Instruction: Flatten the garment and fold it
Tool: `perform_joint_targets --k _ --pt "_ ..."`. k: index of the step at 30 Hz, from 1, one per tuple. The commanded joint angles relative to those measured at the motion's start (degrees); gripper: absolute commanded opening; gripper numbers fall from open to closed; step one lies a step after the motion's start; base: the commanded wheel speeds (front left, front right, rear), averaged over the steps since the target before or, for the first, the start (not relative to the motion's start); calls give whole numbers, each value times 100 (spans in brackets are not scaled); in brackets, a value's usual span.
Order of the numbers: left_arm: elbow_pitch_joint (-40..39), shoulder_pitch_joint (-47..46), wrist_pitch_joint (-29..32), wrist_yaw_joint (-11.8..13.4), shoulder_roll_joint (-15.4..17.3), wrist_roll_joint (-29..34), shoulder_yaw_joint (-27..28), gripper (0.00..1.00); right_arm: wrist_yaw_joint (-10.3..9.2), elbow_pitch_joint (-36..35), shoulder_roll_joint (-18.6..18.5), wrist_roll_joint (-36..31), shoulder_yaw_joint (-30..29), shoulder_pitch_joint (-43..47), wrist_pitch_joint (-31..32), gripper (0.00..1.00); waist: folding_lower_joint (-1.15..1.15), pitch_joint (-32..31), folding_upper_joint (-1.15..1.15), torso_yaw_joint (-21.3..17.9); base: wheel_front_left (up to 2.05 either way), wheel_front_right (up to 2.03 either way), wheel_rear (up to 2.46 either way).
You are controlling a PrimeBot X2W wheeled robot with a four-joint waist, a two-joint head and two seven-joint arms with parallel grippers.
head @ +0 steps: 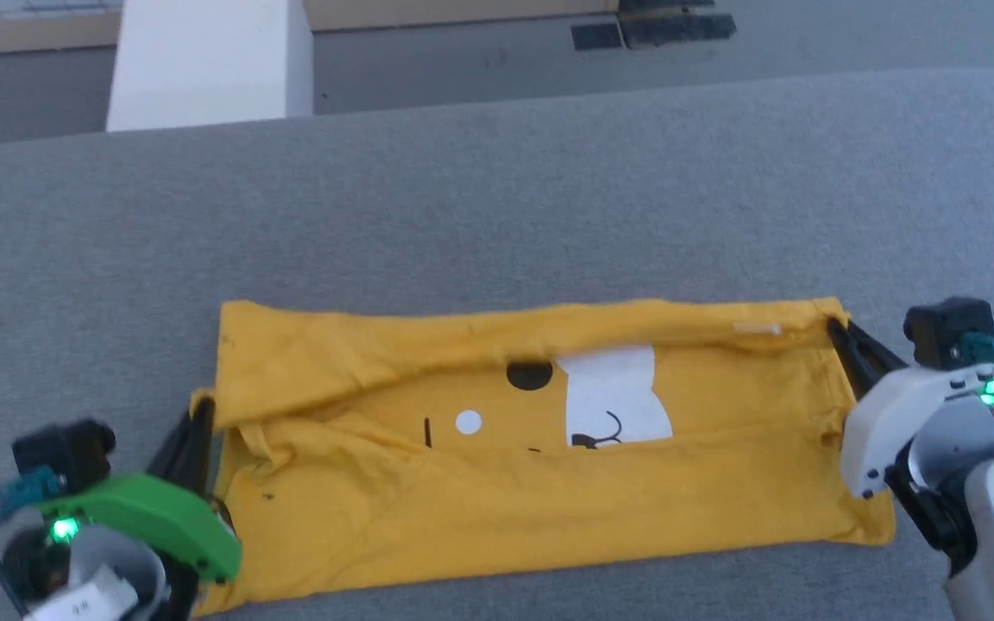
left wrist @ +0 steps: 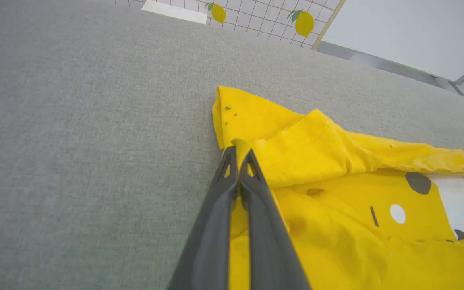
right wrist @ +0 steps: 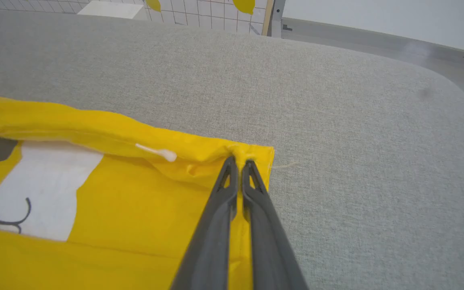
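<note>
The garment, a bright yellow T-shirt, lies as a long band across the grey surface, its far and near edges folded inward over a white cartoon face print. My left gripper is at the band's left end, shut on a pinch of the folded edge. At the far right corner my right gripper is shut on the garment, with cloth bunched at its tips. A small white label shows on the far fold.
The grey upholstered surface stretches wide beyond the shirt and ends at a rounded far edge. Behind it stand a white block and a black mat on the floor. A gridded wall carries printed lemons.
</note>
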Motion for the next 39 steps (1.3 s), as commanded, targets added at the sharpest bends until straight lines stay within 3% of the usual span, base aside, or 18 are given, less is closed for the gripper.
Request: perform_joint_targets --k 1,9,17,18,19,20,21,27,34,39 --pt "-23 214 10 48 -26 -49 -7 0 -9 24 -50 27 -18 133 54 0 1 -282 0 298 0 0 0" --pt "244 800 115 -72 -172 -222 -279 0 -9 212 -443 -239 184 497 682 0 1 -253 0 476 0 0 0" --pt "935 596 77 -330 -321 -174 -581 0 -9 588 -428 -145 258 543 1395 0 1 -227 0 535 0 0 0" --pt "996 576 65 -350 -353 -194 -594 0 -9 628 -390 -109 231 565 1479 14 1 -248 0 538 0 0 0" --pt "1021 565 33 -364 -376 -203 -595 24 -9 620 -362 -87 223 593 1541 26 1 -271 0 538 0 0 0" --pt "1030 558 -29 -374 -401 -206 -587 90 -9 573 -328 -57 198 631 1574 98 1 -303 0 538 0 0 0" --pt "1028 559 -89 -366 -428 -214 -565 100 -9 526 -294 -27 146 663 1567 100 1 -331 0 535 0 0 0" --pt "820 537 -703 -310 -558 53 -560 100 -9 23 8 99 -342 1063 1224 100 1 -538 0 561 0 0 0" --pt "877 141 -1560 1 -620 897 -644 100 -9 -652 570 45 -1002 1496 348 100 1 -662 0 611 0 0 0" --pt "1149 -379 -1818 102 -694 1509 -592 100 -9 -827 987 -79 -1333 1549 -192 100 1 -751 0 608 0 0 0"
